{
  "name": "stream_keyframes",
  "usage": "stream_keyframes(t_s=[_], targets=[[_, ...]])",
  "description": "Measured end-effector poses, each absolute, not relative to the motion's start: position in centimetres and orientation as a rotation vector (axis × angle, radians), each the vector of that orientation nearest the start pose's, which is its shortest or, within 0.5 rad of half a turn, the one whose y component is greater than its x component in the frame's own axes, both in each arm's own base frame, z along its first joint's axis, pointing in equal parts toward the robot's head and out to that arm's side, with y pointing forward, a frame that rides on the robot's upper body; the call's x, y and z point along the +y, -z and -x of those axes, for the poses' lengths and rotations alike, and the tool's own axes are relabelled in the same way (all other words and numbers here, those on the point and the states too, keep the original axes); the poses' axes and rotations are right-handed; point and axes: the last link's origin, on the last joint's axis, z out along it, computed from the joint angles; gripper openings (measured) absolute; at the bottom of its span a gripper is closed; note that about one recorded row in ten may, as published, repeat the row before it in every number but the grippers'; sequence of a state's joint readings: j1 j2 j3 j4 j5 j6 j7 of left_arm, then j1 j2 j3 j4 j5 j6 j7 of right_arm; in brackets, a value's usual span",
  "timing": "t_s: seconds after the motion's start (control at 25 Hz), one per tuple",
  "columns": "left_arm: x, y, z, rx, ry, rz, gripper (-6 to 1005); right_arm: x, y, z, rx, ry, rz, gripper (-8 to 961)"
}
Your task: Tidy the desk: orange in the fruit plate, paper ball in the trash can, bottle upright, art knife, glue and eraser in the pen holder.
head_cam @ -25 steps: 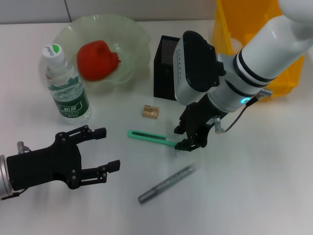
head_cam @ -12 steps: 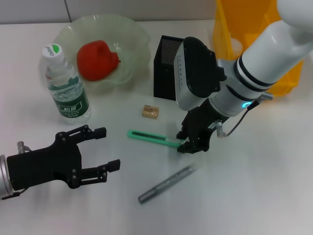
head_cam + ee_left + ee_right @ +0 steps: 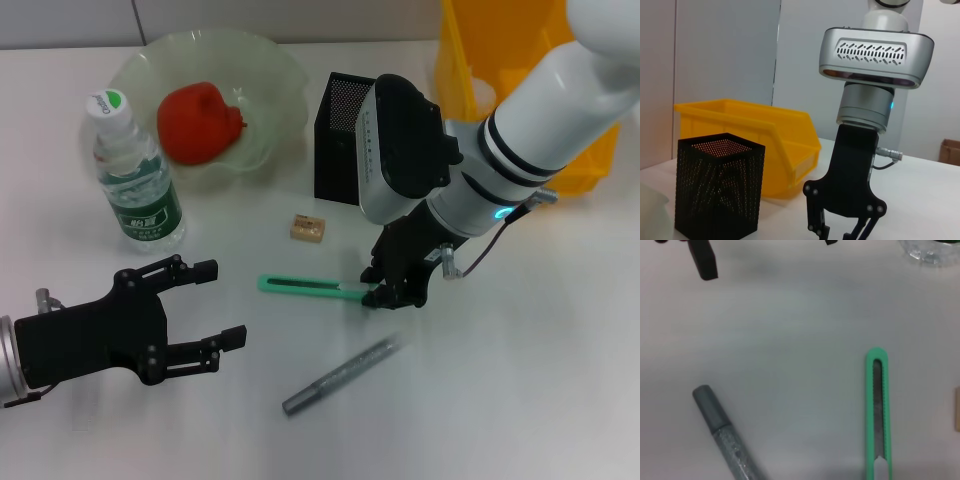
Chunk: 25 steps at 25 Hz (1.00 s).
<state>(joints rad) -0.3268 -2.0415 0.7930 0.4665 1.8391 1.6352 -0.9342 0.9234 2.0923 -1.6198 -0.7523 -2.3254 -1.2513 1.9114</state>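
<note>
— Where is the right gripper (image 3: 388,292)?
— Down on the white surface (image 3: 520,360), its jaws closed on one end of the green art knife (image 3: 310,287), which lies flat, just below the eraser (image 3: 308,228) and above the grey glue stick (image 3: 340,376).

— And the left gripper (image 3: 205,305)?
— Idle at the near left, jaws spread open, holding nothing. The bottle (image 3: 132,176) stands upright beside the fruit plate (image 3: 275,75); the black pen holder (image 3: 340,135) sits by the yellow bin (image 3: 500,50).
</note>
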Motion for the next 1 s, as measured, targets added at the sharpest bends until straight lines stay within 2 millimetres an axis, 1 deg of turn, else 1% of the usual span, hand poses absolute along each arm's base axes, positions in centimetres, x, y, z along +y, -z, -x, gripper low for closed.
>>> stream_keyframes(t_s=[0.16,0.72,0.92,1.0], targets=[[25.11,1.71,31.24,-0.406,0.798,2.702,847,36.97,10.25,-15.33,0.007,0.613,3.059,235],[25.21,1.69,31.18,-0.402,0.798,2.702,847,36.96,10.24,-15.47,0.005,0.624,3.057,238],[25.22,1.68,31.18,-0.403,0.799,2.700,847,36.96,10.25,-15.45,0.000,0.622,3.059,180],[25.24,1.65,31.19,-0.403,0.799,2.699,847,36.97,10.24,-15.38,-0.002,0.617,3.059,180]])
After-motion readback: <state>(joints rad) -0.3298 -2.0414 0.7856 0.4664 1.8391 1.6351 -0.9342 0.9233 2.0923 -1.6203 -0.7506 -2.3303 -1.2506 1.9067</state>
